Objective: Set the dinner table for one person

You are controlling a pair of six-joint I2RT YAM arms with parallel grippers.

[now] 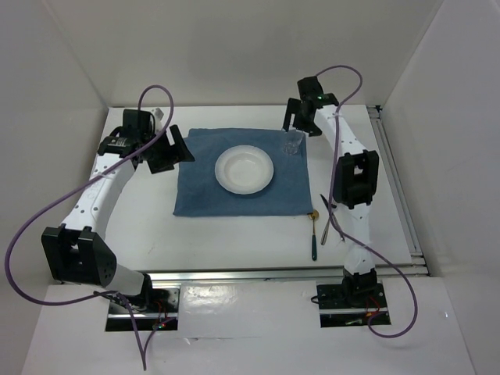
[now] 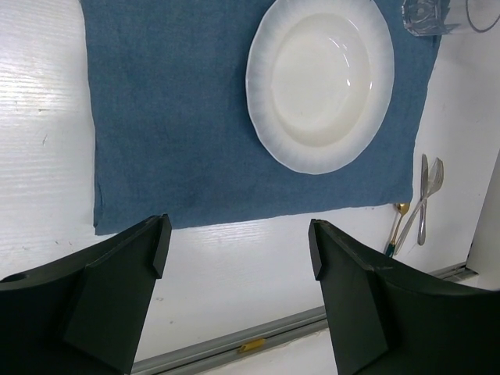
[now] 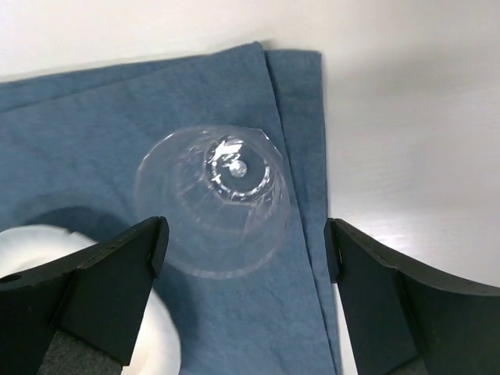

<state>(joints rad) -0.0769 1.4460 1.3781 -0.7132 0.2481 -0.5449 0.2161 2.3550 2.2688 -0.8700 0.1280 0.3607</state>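
Right gripper [image 3: 246,230] hangs spread wide, the glass [image 3: 215,199] upright directly beneath and between its fingers, on the placemat's [image 1: 195,187] 1 o'clock corner. Plate [image 1: 244,169] sits mid-mat on the white bench [image 1: 234,242]. Cutlery [image 1: 316,234] lies off the mat at the plate's 5 o'clock, handles running 12-to-6. It's nearer the right arm, whose forearm overhangs it. Left gripper [image 2: 238,234], also spread and empty, hovers by the mat's 9 o'clock edge.

Dinner table [image 1: 234,242]: large flat white rectangular top, plain, smooth, level; metal-edged along near side.
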